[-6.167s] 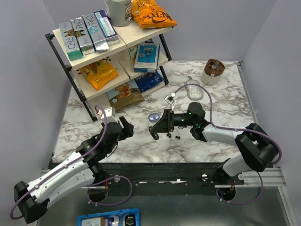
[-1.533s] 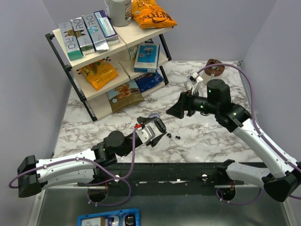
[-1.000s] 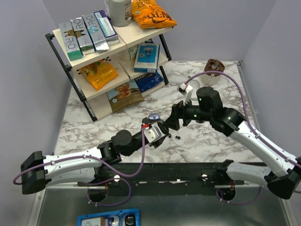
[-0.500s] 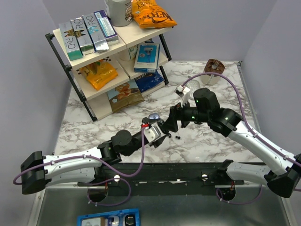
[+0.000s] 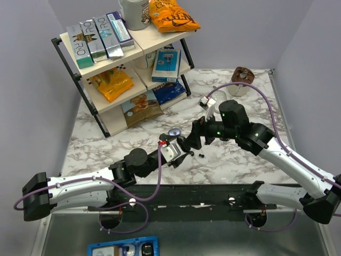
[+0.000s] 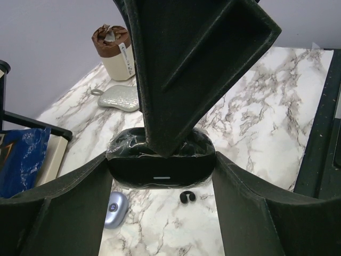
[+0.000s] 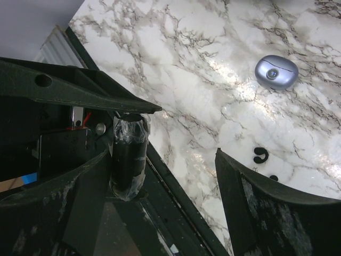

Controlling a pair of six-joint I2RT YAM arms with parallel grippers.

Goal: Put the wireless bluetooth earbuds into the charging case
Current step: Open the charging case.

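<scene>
My left gripper [image 6: 161, 160] is shut on the black charging case [image 6: 161, 169], which is wrapped in clear film and held above the marble table. In the top view the left gripper [image 5: 181, 151] meets my right gripper [image 5: 189, 141] near the table's front middle. The right gripper [image 7: 163, 152] stands open, one finger [image 6: 186, 69] reaching down over the case [image 7: 128, 157]. Small black earbuds [image 5: 201, 154] lie loose on the table just right of both grippers; one earbud [image 6: 187, 197] shows below the case, and another earbud [image 7: 260, 155] lies beyond one of the right fingers.
A lavender oval case [image 5: 173, 132] lies on the marble just behind the grippers. A shelf rack [image 5: 122, 69] with boxes and snack bags fills the back left. A brown-lidded cup [image 5: 242, 80] and a grey oval pouch [image 5: 218, 101] sit at the back right.
Over the last second the right gripper has edged left and now holds still by the held case. The left gripper keeps its grip and has shifted only slightly.
</scene>
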